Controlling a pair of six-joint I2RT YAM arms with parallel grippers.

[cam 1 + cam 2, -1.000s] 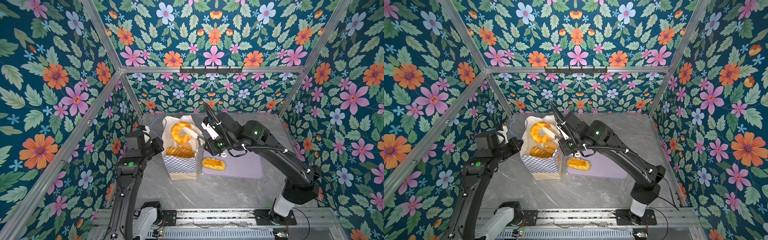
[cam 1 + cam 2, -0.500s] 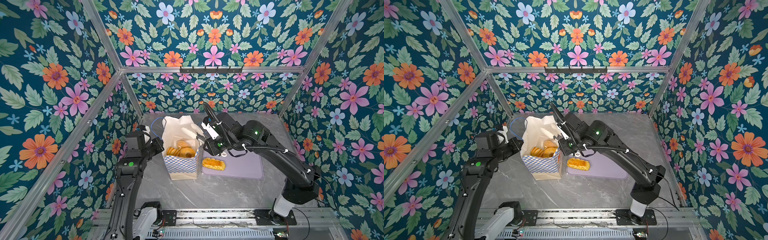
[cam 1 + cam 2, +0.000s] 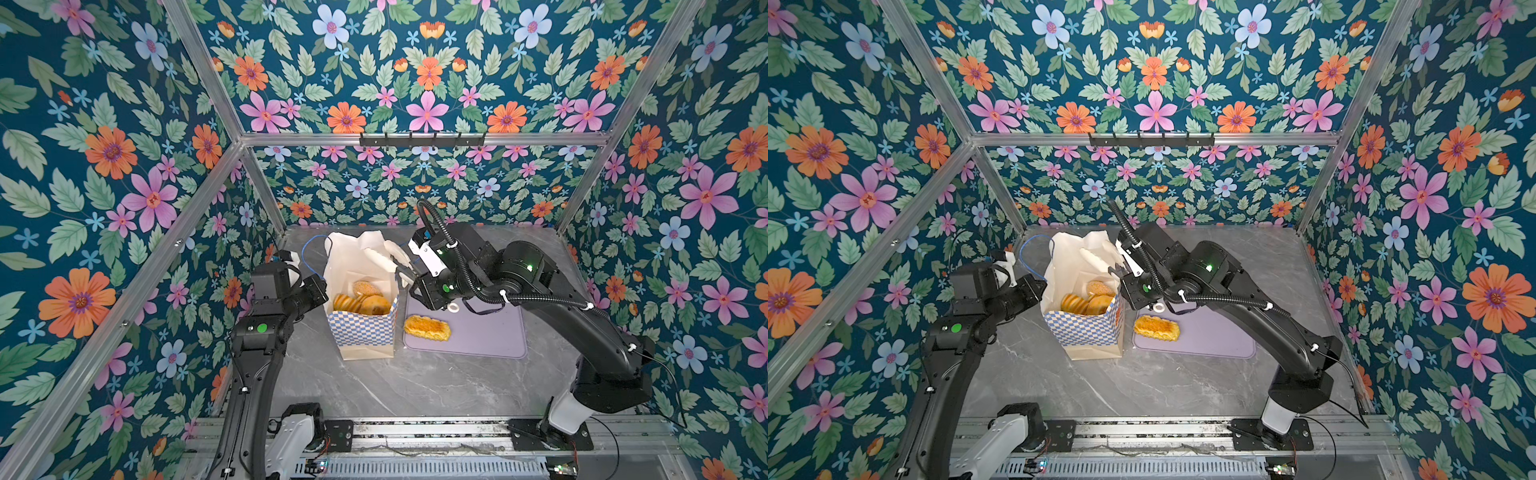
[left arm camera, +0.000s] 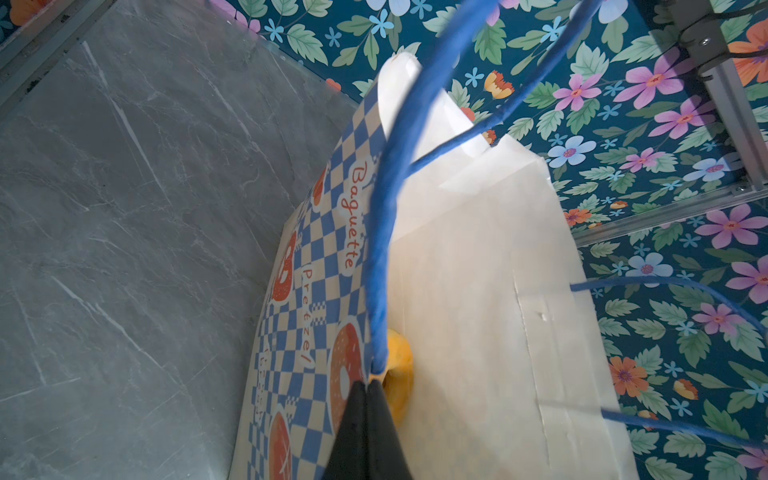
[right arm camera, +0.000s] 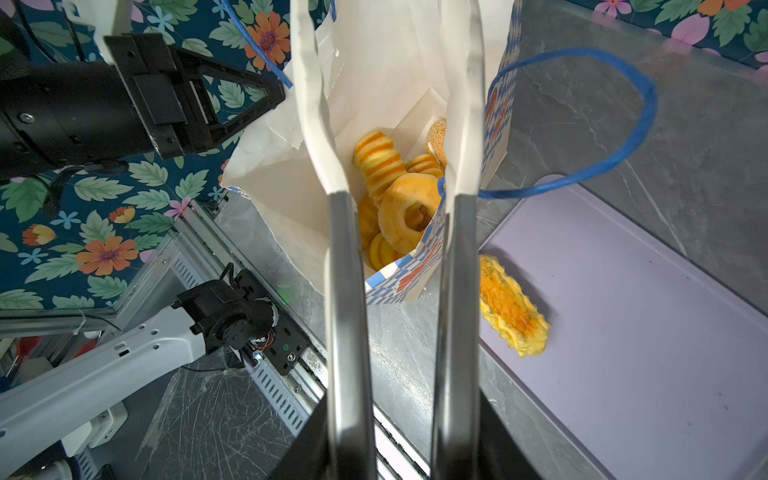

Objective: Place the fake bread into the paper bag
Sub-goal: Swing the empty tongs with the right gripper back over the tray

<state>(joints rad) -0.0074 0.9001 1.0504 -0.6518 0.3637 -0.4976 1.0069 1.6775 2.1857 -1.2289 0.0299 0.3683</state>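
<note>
Fake bread (image 3: 427,328): one outside paper bag (image 3: 360,332)

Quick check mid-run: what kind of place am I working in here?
Likely a staged robot test booth, not a bakery: floral wallpaper panels on an aluminium frame, left arm and right arm on a rail, toy bread beside a paper bag.

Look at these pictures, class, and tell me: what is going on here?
A two-armed robot is bagging fake bread. The left gripper is shut on the rim of the paper bag, holding it. The right gripper hovers open and empty at the bag's mouth. Several pieces lie inside; one oblong pastry lies on the lilac tray, not yet bagged.
</note>
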